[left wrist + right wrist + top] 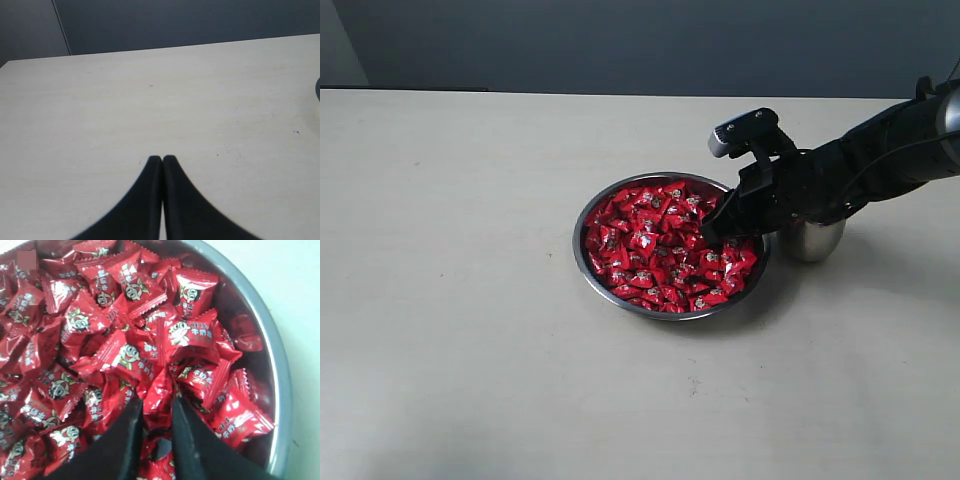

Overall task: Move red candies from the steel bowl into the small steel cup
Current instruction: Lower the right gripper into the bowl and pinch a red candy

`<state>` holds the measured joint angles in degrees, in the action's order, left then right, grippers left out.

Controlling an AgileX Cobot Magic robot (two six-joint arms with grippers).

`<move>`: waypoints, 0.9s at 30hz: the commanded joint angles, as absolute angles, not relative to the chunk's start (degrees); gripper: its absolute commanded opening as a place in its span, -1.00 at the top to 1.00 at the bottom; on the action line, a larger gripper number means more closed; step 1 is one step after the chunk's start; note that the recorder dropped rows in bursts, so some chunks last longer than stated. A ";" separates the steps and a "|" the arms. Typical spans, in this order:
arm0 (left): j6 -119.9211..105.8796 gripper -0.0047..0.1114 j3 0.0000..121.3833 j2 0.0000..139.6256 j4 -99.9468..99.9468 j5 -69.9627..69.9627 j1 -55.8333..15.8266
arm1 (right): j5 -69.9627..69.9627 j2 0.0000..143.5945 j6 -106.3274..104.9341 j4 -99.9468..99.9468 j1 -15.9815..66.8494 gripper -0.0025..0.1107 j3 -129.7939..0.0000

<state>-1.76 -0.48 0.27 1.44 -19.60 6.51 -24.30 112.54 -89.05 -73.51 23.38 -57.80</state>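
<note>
Red foil, shiny: the red candies [660, 245], heaped in the steel bowl [578, 250] at mid-table, nearly to its rim.

Small steel cup [813, 240]: upright, just beside the bowl on its right, partly hidden behind the right arm; contents not visible.

Right gripper [708, 232]: dipped into the heap on the bowl's cup side, fingers [131, 430] pinched on one upright wrapper.

Left gripper [162, 159]: tips pressed together, holding nothing, above bare table.

Step, as judged: picking a single candy.

Next move calls for opening the right gripper's fingers and closing them again, still down in the heap.

Table [470, 360]: pale, matt, faintly scuffed.

Wall [620, 45]: dark grey-blue, plain.
</note>
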 commanded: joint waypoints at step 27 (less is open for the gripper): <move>-1.68 0.91 0.00 0.00 1.55 -19.31 6.20 | -23.50 114.49 -90.00 -73.07 23.46 0.65 -58.55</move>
